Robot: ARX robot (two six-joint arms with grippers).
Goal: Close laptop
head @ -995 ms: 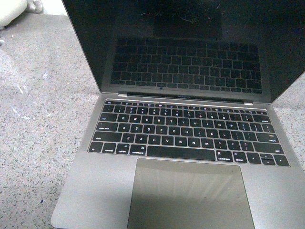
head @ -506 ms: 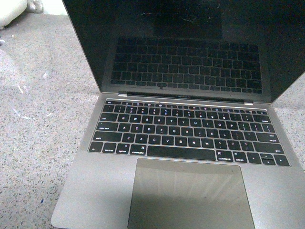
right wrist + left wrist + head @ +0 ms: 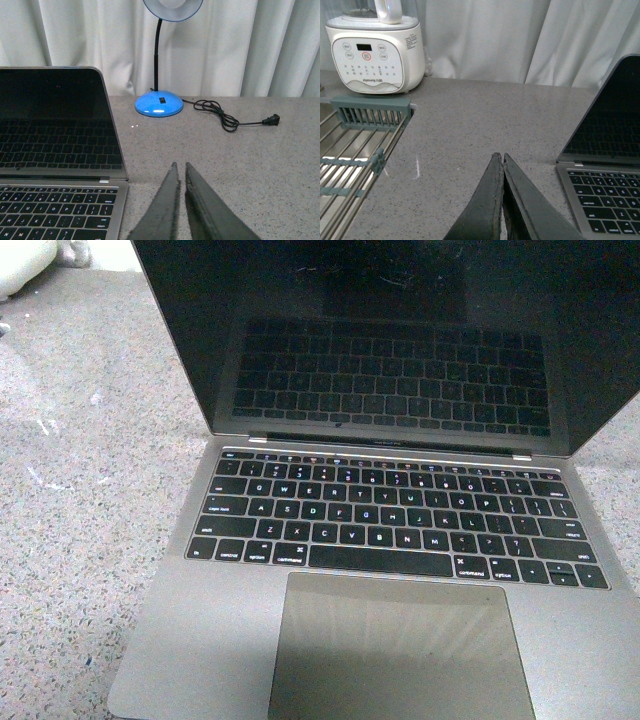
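Note:
The laptop (image 3: 390, 530) lies open on the grey speckled counter, space-grey with black keys, a big trackpad and a dark glossy screen standing upright. Neither gripper shows in the front view. In the left wrist view my left gripper (image 3: 501, 156) is shut and empty, low over the counter beside the laptop (image 3: 605, 175), on its left side. In the right wrist view my right gripper (image 3: 180, 165) is shut and empty, beside the laptop (image 3: 55, 150), on its right side. Neither gripper touches the laptop.
A white kitchen appliance (image 3: 372, 47) stands at the back by the curtain, and a metal rack with grey-green fittings (image 3: 355, 135) lies beside the left gripper. A blue-based desk lamp (image 3: 159, 102) with a loose black cord (image 3: 227, 117) stands behind the right gripper.

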